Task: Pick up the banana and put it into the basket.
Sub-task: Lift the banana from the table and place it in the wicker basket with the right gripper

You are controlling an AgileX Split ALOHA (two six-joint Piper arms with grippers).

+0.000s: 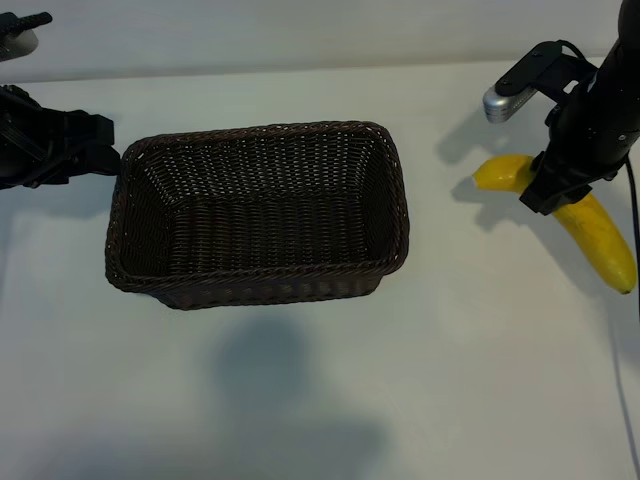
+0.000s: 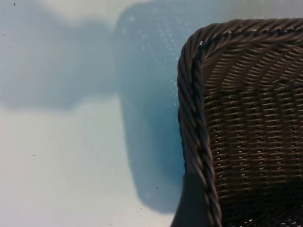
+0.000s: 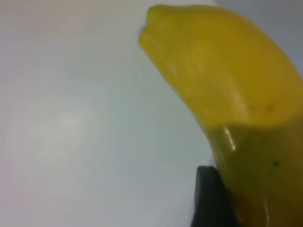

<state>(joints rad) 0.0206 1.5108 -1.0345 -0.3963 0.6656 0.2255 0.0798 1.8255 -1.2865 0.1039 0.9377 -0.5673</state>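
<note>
Down at the near side, the tabletop carries only shadow. Moving up, the basket sits in the middle, hollow and with nothing inside it. Off to its right, well apart from it, hangs the banana, held above the tabletop, one end pointing toward the basket and the other running out toward the right edge.

And here is the action: the right end effector is planted straight down over the banana's middle, its fingers apart to about the fruit's width. In the right wrist view one dark finger rests right against the yellow skin. It is truly clamped, since the banana looks to be off the surface.

So this reads as the lift step, the grasp already made. The next move calls for a carry leftward over the braided rim.

Far left, the left end effector is parked beside the basket's corner, fingers apart, holding nothing.
</note>
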